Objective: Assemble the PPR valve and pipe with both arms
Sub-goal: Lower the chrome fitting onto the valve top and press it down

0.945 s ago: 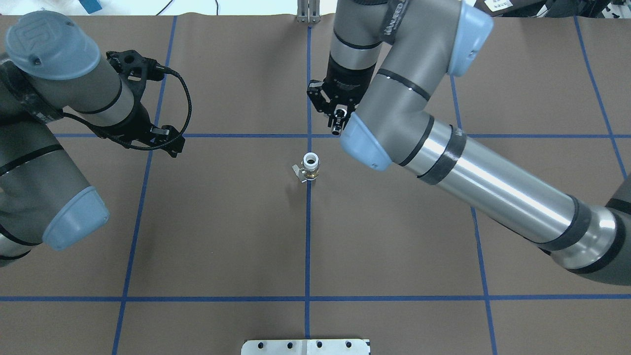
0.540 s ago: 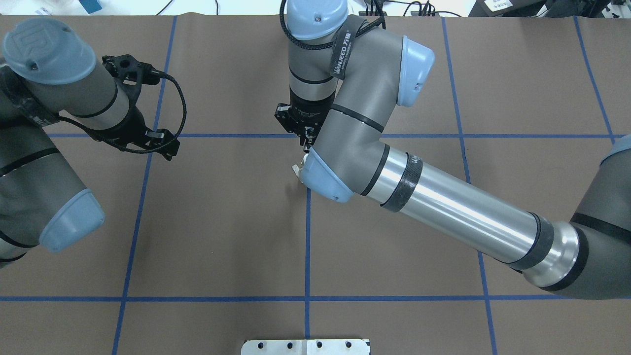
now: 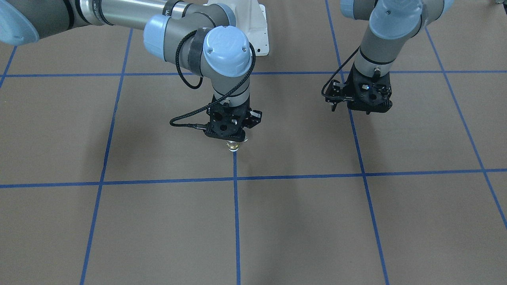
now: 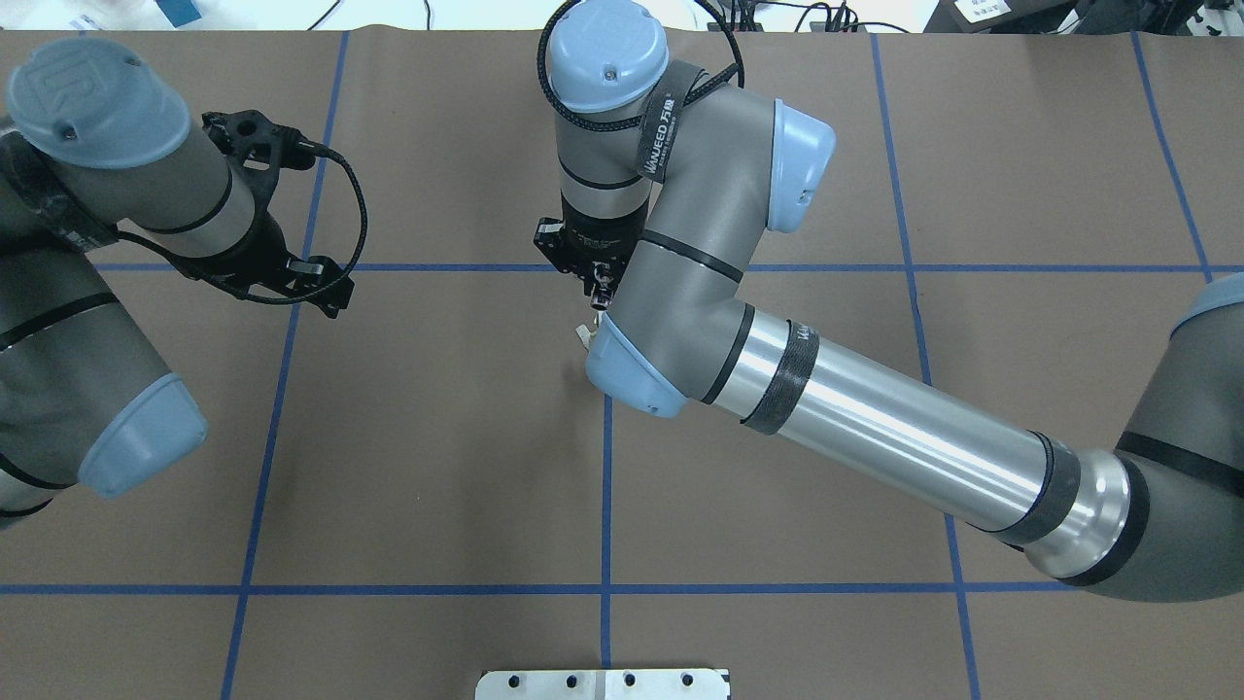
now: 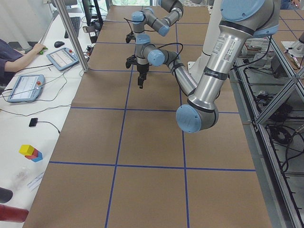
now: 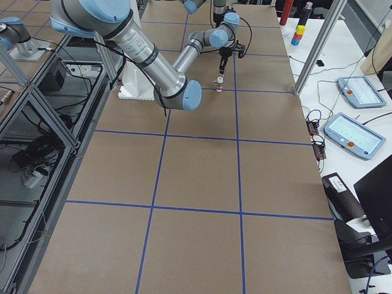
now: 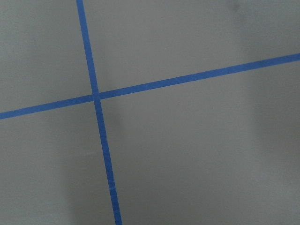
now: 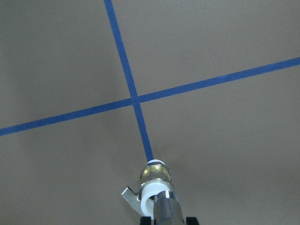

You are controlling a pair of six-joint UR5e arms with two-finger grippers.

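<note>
- The valve (image 8: 154, 174) stands upright on the table (image 4: 437, 467), on a blue tape line (image 8: 126, 79), with its lever (image 8: 129, 196) pointing sideways.
- The pipe (image 8: 165, 211) is right above it, long axis vertical, its end at the top collar; we cannot tell whether it has entered.
- The right gripper (image 3: 229, 132), clamped on the pipe, hangs straight over the valve, so we judge the push goes straight down.
- The left gripper (image 3: 358, 103) hovers well apart, and its jaws stand wide open.
</note>
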